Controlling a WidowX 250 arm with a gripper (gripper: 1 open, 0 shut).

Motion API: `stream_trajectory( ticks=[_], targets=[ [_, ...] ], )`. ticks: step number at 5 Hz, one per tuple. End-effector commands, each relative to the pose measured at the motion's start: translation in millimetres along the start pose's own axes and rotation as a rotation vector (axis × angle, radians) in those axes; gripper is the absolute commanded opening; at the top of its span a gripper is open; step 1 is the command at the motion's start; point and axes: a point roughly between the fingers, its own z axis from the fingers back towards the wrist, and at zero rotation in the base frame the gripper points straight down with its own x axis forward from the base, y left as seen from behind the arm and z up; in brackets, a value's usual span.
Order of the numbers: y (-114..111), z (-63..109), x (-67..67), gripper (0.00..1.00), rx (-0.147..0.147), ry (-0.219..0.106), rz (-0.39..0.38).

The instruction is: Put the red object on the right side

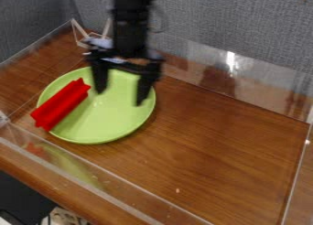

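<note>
Clearly, the red block (60, 104) lies beside the tool (124, 90).

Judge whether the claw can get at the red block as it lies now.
Probably yes: the claw hangs open over the green plate, and the red block lies at the plate's left side, with nothing visible on top of it.

Bright red block (61, 104); lime-green plate (120, 121); brown wood-grain table (202, 142); speckled grey wall (251, 27); black end effector (123, 80).
</note>
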Motion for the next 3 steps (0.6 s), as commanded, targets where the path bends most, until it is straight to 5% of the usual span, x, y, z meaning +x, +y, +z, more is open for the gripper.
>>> stream_trajectory(
  ticks=[1, 2, 3],
  targets=[
    [-31.4, 14.0, 7.2, 1.0, -0.019, -0.096, -0.064],
    [-39.6, 24.7, 16.5, 1.0, -0.027, -0.121, -0.077],
    [-16.8, 36.8, 20.3, 1.0, -0.013, -0.146, -0.031]
  ],
)
